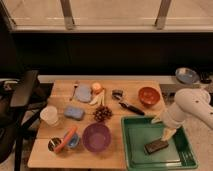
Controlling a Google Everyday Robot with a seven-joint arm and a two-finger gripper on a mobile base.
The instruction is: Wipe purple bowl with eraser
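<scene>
The purple bowl [96, 137] sits near the table's front edge, left of the green tray [131, 150]. Inside the tray lies the eraser [156, 146], a small dark block. My gripper [163, 127] hangs on the white arm from the right, over the tray and just above the eraser, a little to its right. Its two cream fingers [168, 134] are spread open with nothing between them. The gripper is well to the right of the purple bowl.
An orange-red bowl [149, 95] and a dark-handled tool [129, 106] lie behind the tray. A pinecone-like clump [103, 113], two blue sponges [73, 112], a white cup [49, 115], a carrot [66, 138] and an orange [96, 87] fill the table's left half. A chair [25, 95] stands left.
</scene>
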